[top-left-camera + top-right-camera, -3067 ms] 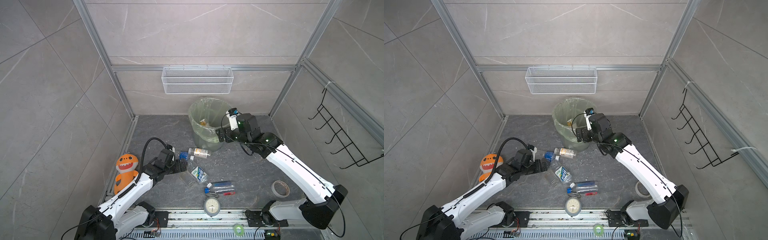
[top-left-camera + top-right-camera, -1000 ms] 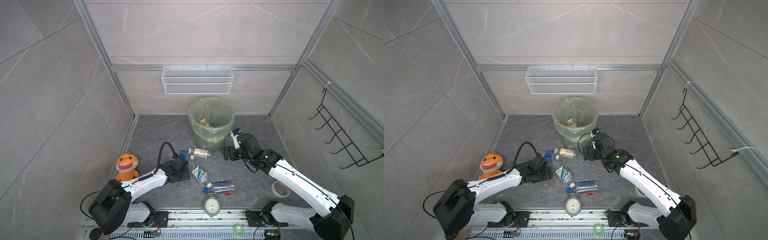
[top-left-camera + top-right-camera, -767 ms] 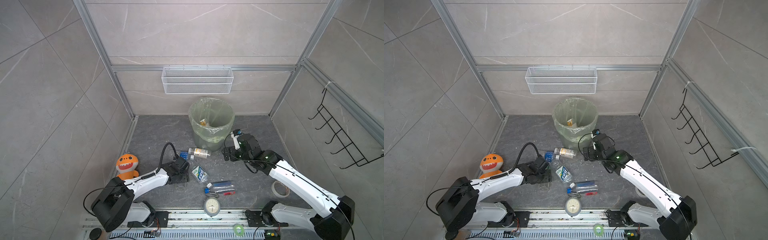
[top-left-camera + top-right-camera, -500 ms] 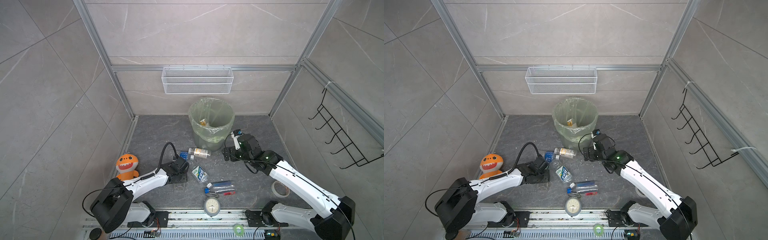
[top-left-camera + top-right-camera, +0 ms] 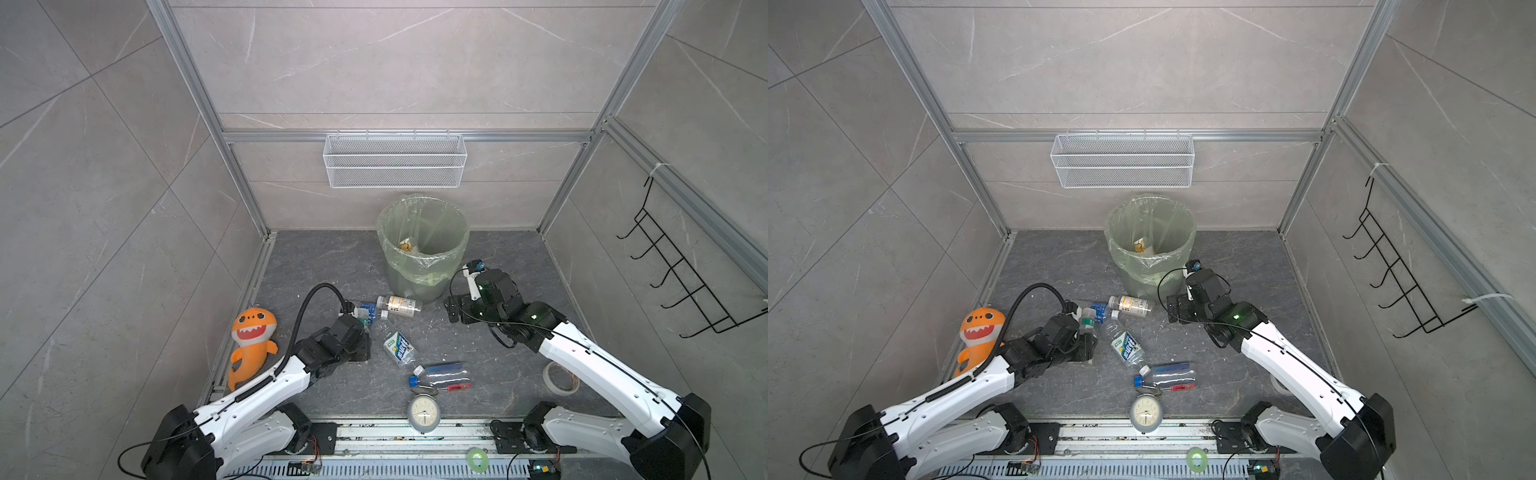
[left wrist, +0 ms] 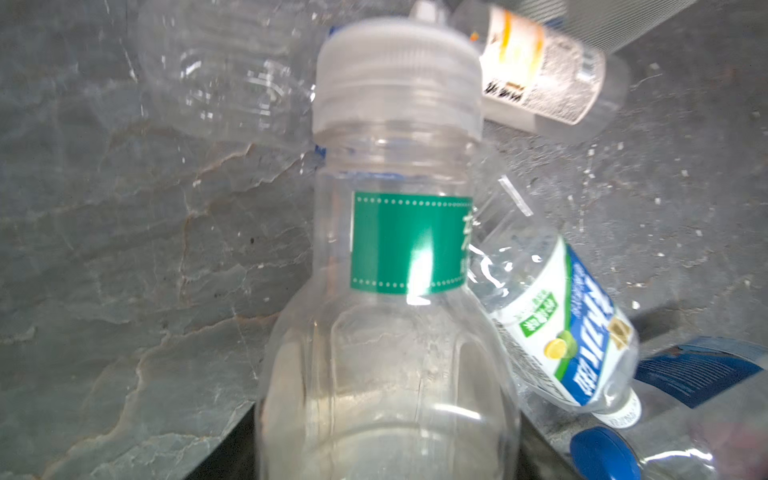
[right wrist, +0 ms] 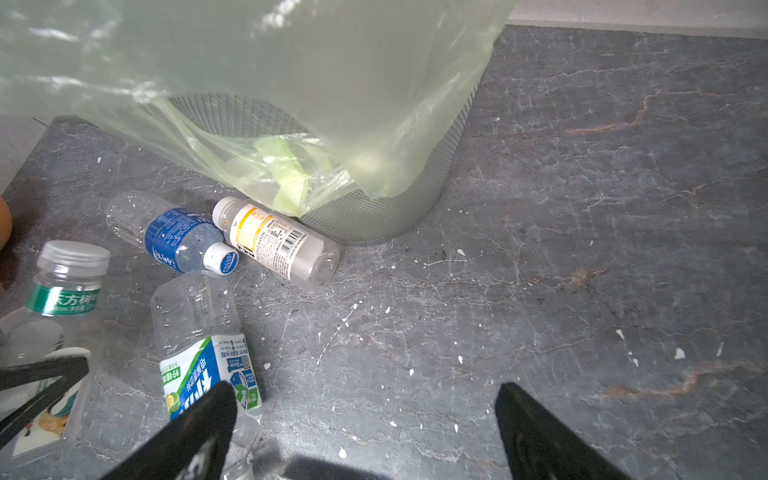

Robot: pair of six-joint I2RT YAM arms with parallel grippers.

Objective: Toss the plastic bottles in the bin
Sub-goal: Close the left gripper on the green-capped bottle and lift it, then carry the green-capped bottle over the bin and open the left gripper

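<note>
Five bottles (image 5: pixel 399 347) outside bin (image 5: pixel 409 282), all on its arm side. My left claw (image 5: pixel 361 341) clamped on green-label bottle (image 6: pixel 390 291), cap toward bin; right claw (image 7: pixel 365 392) gaping, empty, beside bin.

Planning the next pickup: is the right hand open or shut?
Open. In the right wrist view the right hand shows two black fingers wide apart above the grey stone floor, gripping nothing.

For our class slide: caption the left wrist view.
Green-banded bottle fills the frame; other bottles lie on the grey floor.
</note>
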